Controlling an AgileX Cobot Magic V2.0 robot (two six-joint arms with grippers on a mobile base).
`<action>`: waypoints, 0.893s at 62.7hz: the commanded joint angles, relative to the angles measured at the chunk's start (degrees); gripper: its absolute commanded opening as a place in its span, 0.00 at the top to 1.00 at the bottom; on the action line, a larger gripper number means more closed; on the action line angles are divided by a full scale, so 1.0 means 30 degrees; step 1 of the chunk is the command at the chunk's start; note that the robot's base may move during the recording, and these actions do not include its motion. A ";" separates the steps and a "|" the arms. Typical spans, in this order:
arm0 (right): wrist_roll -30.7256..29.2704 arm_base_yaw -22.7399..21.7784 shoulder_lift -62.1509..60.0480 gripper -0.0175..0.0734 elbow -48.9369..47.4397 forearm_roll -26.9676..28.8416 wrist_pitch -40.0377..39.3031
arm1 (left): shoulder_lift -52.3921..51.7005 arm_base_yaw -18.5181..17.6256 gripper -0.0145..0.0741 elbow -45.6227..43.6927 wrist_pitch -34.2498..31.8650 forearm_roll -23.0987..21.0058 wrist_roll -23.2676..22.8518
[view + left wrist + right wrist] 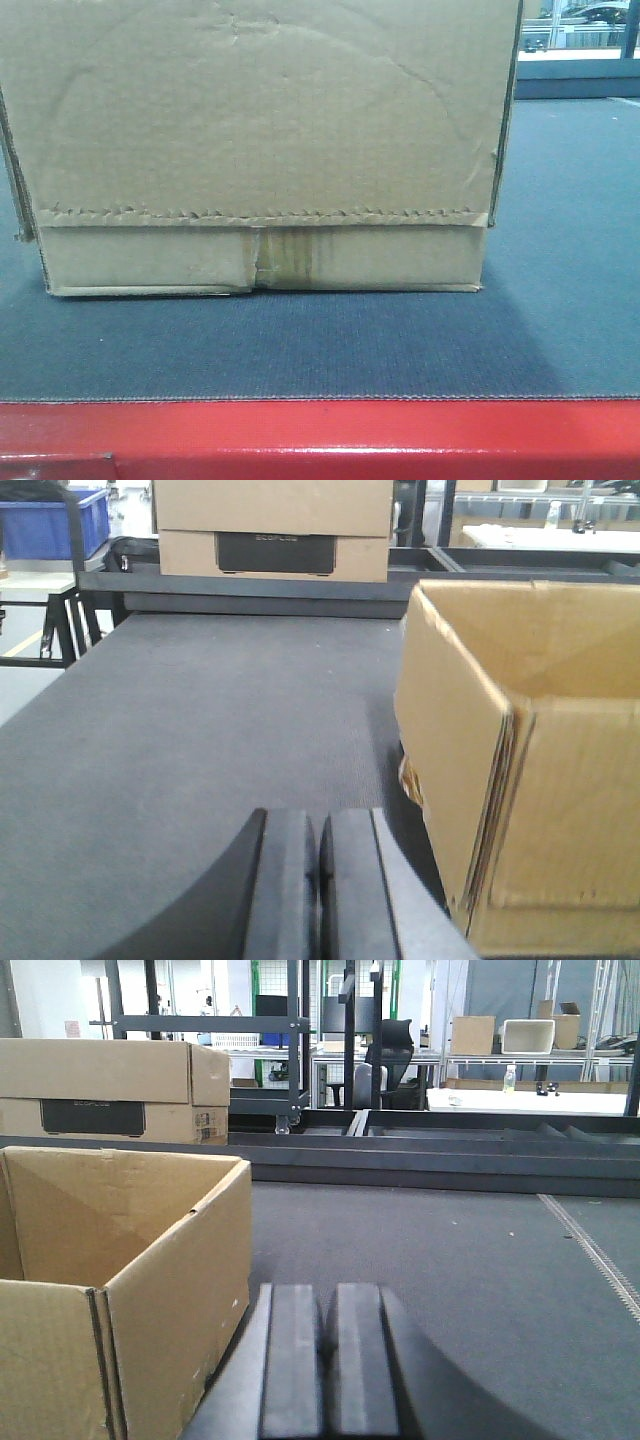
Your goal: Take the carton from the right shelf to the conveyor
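Note:
The brown carton point(260, 150) stands on the dark grey conveyor belt point(300, 345), behind its red front edge point(320, 435). Its serrated flap edge and taped seam face the front camera. In the left wrist view the open-topped carton point(520, 770) is just right of my left gripper point(320, 825), which is shut and empty, low over the belt point(200, 740). In the right wrist view the carton point(120, 1280) is just left of my right gripper point(328, 1300), also shut and empty. I cannot tell whether either gripper touches the carton's sides. The right shelf is out of view.
A second closed cardboard box with a black label point(272, 530) sits at the belt's far end; it also shows in the right wrist view point(110, 1090). A blue bin point(50, 525) stands far left. Racks, tables and a chair point(385, 1055) lie beyond the belt.

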 commanded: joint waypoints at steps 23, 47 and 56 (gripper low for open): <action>-0.0091 -0.0087 -0.0108 0.88 0.0038 -0.0209 -0.0389 | -0.1631 0.0093 0.82 0.7499 -0.8543 -0.2294 0.0516; -0.0091 -0.0087 -0.0108 0.88 0.0038 -0.0209 -0.0389 | -0.1631 0.0093 0.82 0.7499 -0.8586 -0.2191 0.0516; -0.0091 -0.0087 -0.0108 0.88 0.0038 -0.0209 -0.0389 | -0.1631 0.0093 0.82 0.7499 -0.8586 -0.2191 0.0516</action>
